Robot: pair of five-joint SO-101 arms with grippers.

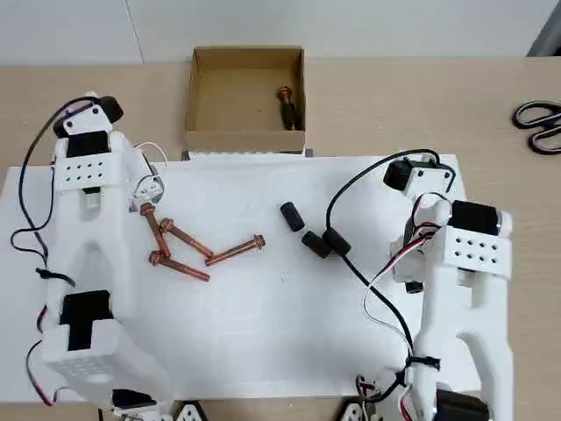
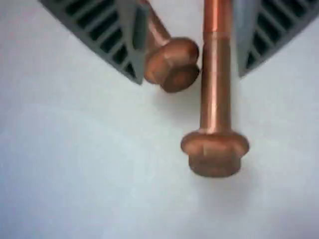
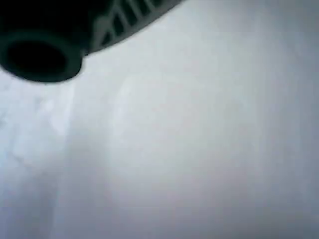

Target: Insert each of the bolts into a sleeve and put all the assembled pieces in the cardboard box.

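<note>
Several copper bolts [image 1: 235, 250] lie on the white sheet [image 1: 263, 333], left of centre. My left gripper [image 1: 145, 193] hangs low over the leftmost bolt [image 1: 155, 230]. It is open [image 2: 190, 74], with that bolt's shaft [image 2: 215, 79] between its fingers and a second bolt's head [image 2: 172, 64] beside one finger. Three black sleeves [image 1: 316, 244] lie right of centre. The cardboard box [image 1: 197, 96] at the back holds one bolt in a sleeve [image 1: 287, 105]. My right arm [image 1: 465, 254] stands just right of the sleeves. A grey part of its gripper [image 3: 129, 20] sits next to a black sleeve's open end [image 3: 40, 55].
Scissors [image 1: 539, 123] lie on the wooden table at the far right. Black and white cables [image 1: 368, 263] trail from the right arm across the sheet near the sleeves. The sheet's front middle is bare.
</note>
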